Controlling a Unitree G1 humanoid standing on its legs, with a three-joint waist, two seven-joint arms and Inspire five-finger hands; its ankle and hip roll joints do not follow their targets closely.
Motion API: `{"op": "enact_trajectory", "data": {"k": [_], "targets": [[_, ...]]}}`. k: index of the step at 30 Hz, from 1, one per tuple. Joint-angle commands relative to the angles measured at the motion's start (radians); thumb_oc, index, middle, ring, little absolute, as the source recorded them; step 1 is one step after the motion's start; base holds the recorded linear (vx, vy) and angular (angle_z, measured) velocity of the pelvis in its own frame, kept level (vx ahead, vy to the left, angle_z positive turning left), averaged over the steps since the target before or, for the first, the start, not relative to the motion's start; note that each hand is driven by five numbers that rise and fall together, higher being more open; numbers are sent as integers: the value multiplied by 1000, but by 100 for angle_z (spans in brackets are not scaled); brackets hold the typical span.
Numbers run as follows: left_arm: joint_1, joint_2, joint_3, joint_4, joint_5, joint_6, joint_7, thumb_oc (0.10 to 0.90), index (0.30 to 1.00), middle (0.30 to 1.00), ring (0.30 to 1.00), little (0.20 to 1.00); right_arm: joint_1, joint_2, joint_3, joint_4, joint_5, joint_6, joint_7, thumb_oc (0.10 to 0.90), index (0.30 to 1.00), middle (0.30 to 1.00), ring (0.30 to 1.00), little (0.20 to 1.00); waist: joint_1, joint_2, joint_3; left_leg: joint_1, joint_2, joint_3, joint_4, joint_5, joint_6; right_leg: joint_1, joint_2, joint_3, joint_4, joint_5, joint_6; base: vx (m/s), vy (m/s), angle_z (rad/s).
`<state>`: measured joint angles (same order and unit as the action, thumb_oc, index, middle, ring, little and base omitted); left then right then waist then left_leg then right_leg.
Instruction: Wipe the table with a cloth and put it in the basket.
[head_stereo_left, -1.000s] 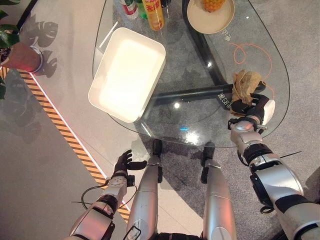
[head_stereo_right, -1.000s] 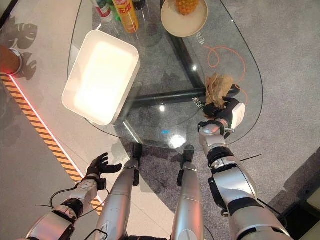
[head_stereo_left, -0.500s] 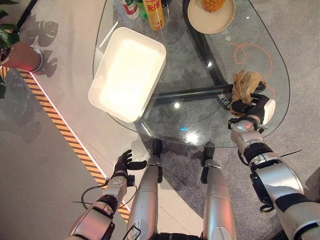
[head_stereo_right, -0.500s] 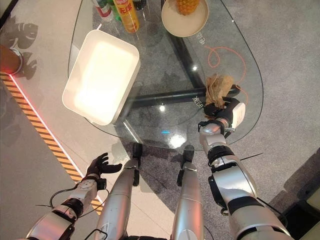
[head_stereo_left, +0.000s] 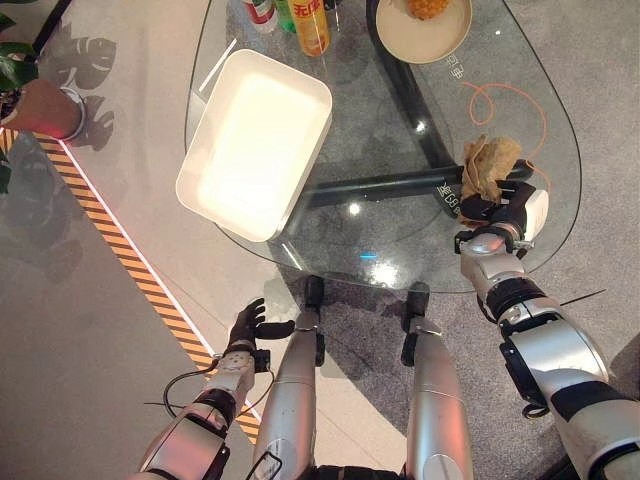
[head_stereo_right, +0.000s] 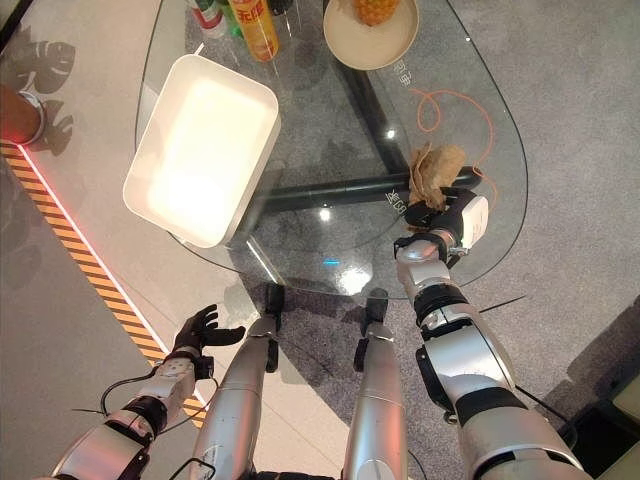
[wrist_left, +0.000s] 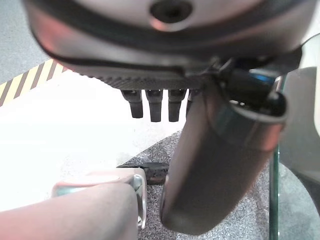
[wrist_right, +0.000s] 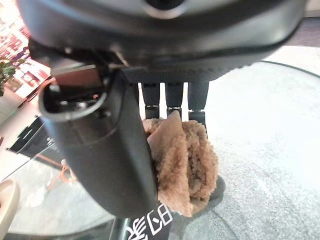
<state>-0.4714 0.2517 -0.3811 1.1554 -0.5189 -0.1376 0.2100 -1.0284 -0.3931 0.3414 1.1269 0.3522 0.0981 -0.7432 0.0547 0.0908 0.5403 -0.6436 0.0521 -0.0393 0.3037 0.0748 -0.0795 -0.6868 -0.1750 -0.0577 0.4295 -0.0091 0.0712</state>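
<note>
A crumpled brown cloth (head_stereo_left: 490, 165) lies near the right edge of the round glass table (head_stereo_left: 380, 250). My right hand (head_stereo_left: 505, 205) sits on its near side. In the right wrist view the cloth (wrist_right: 182, 160) is bunched between the thumb (wrist_right: 107, 150) and the fingers, which curl onto it. A white rectangular basket (head_stereo_left: 303, 165) stands on the table's left side, well apart from the cloth. My left hand (head_stereo_left: 248, 325) hangs low beside the table's near edge, fingers relaxed, holding nothing.
A plate (head_stereo_left: 425, 30) with a pineapple and some bottles (head_stereo_left: 310, 20) stand at the table's far side. An orange cord (head_stereo_left: 500, 95) loops beyond the cloth. A potted plant (head_stereo_left: 30, 100) and striped floor tape (head_stereo_left: 130, 260) lie to the left.
The whole view has shifted slightly. My right hand stays closed on the cloth and has edged a little farther onto the table. The left hand has not moved.
</note>
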Motion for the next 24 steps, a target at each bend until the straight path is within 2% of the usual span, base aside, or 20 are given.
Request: {"op": "enact_trajectory", "data": {"k": [1, 16, 24], "targets": [[22, 2, -18, -8, -27, -9, 36, 800, 900, 900, 900, 900, -133, 12, 81, -143, -83, -39, 36, 100, 300, 300, 300, 200, 39, 34, -20, -5, -61, 46, 38, -39, 69, 24, 17, -72, -40, 19, -48, -3, 38, 0], [31, -15, -21, -25, -28, -8, 39, 800, 900, 900, 900, 900, -138, 75, 141, -194, -148, 3, 97, 100, 300, 300, 300, 200, 55, 43, -20, -7, -73, 40, 27, -27, 70, 25, 11, -77, -49, 24, -55, 0, 14, 0], [31, -20, -24, -39, -19, -3, 45, 800, 900, 900, 900, 900, -123, 106, 171, -176, -205, 17, 193, 100, 300, 300, 300, 200, 61, 44, -20, -12, -78, 34, 22, -22, 72, 21, 9, -81, -54, 31, -54, 0, 0, 0]]}}
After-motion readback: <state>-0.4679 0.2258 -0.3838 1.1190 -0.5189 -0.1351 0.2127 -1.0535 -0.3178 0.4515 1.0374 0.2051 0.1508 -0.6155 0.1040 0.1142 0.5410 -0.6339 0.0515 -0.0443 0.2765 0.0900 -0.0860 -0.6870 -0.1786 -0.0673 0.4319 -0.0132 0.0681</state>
